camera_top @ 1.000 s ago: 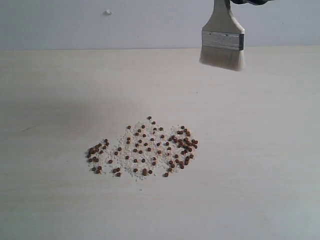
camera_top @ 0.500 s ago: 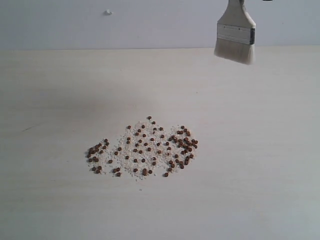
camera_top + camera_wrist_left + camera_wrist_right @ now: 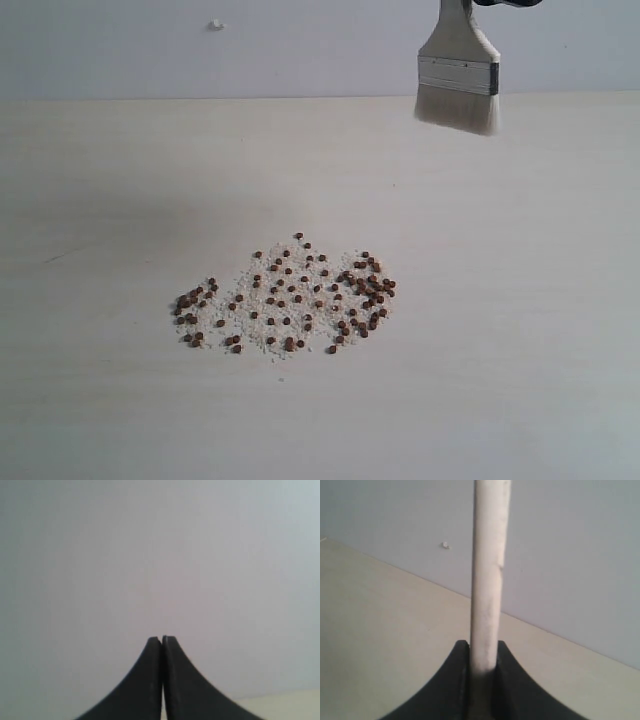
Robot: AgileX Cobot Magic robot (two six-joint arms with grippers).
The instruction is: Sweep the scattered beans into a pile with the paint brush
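Observation:
The beans [image 3: 290, 298], small reddish-brown pellets mixed with whitish crumbs, lie spread in a loose patch near the table's middle. The paint brush [image 3: 459, 72] hangs bristles-down high at the back right, well above and behind the beans. Only a dark sliver of my right gripper [image 3: 505, 3] shows at the exterior view's top edge. In the right wrist view the gripper [image 3: 483, 647] is shut on the brush's pale handle [image 3: 489, 575], seen edge-on. My left gripper [image 3: 161, 640] is shut on nothing and faces a blank grey wall; it does not appear in the exterior view.
The pale wooden table [image 3: 120, 200] ends at a grey wall [image 3: 250, 50] behind. A small white speck [image 3: 215, 24] sits on that wall.
The brush swung right and slightly up half a second ago, then came back a little left and down. The beans have not moved.

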